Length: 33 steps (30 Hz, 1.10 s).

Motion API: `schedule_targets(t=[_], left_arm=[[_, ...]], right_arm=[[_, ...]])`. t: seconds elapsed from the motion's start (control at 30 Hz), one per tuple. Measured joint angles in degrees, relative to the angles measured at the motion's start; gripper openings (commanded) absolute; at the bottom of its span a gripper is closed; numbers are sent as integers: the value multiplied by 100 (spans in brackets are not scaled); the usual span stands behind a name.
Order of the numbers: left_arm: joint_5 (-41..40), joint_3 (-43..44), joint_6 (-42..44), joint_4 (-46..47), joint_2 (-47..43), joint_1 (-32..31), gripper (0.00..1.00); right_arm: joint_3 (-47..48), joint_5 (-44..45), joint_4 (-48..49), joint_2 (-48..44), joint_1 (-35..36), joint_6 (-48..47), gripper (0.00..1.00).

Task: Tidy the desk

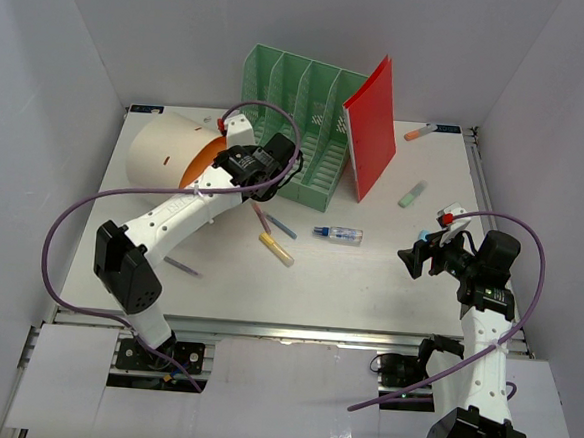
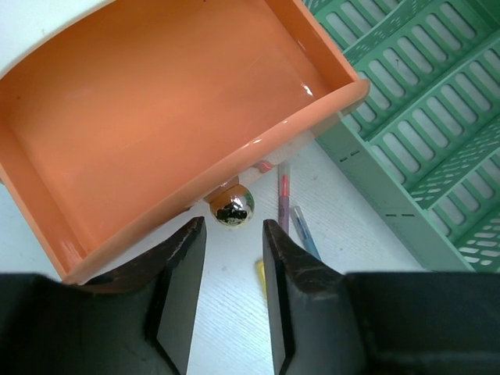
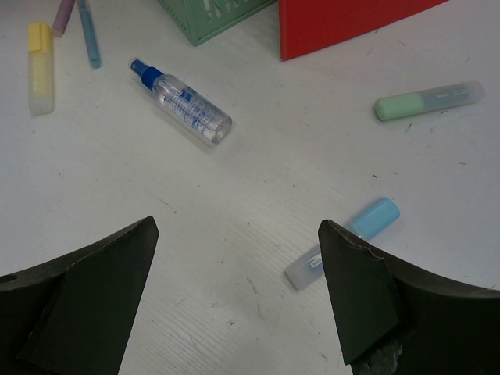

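We find the left gripper (image 2: 231, 242) with its fingers (image 2: 183, 273) parted by a narrow gap and nothing between them. A shiny knob (image 2: 233, 208) sits just beyond the tips, apart from both. The knob belongs to an orange drawer (image 2: 156, 117), which stands pulled open and empty. The drawer is set in a beige cylinder (image 1: 161, 150) near the far left corner of the desk (image 1: 368, 284). Just right of the drawer a green rack (image 2: 422, 133) stands at the far edge, and a red folder (image 1: 370, 129) leans against its right side.

The right gripper (image 3: 236, 230) hovers near the right edge, fingers (image 3: 109, 297) spread wide and holding nothing. A blue highlighter (image 3: 348, 241) lies below its right finger; we cannot tell whether they touch.

The desk spans the whole floor ahead of both arm bases. Loose on it we note:
- a green highlighter (image 3: 426, 100) toward the right edge
- an orange marker (image 1: 419, 133) near the far right corner
- a spray bottle (image 3: 187, 105) mid-desk
- a yellow highlighter (image 3: 39, 66), a blue pen (image 2: 305, 234) and a pink pen (image 2: 283, 195) in front of the rack
- a purple pen (image 1: 181, 266) toward the near left corner

In our judgement the task is at an early stage. The drawer is open and ready, but nothing is stowed in it, and the rack slots show nothing from above. Eight small items are left to put away, and the folder likely wants slotting.
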Motion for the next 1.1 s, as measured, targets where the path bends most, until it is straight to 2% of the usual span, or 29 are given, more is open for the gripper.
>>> schedule_targets(t=[0.13,0.33,0.43,0.57,0.73,0.9,1.1], left_arm=[[321,-47,426,377,-163,0,77],[1511,-711,1693,1501,-1075,0,90],[2401,-1184,2302,2217,-1711,0,93],[3635,-1928,2777,2823,-2566,0,93],[4883,-3443,2684,3336,-3576,-4,92],[5301,-4975,2292,3202,-4517,-7,92],[5250,-5860,1775,3205,-5636,-7,88]], right_arm=[[0,0,0,0,0,0,90],[0,0,0,0,0,-1,90],[0,-16,0,0,-2,-8,91],[-5,-222,-2,-35,-15,-149,97],[-25,-803,-103,-124,-15,-570,98],[-76,-1142,-245,-148,-15,-847,97],[-76,-1310,-346,-53,-15,-978,97]])
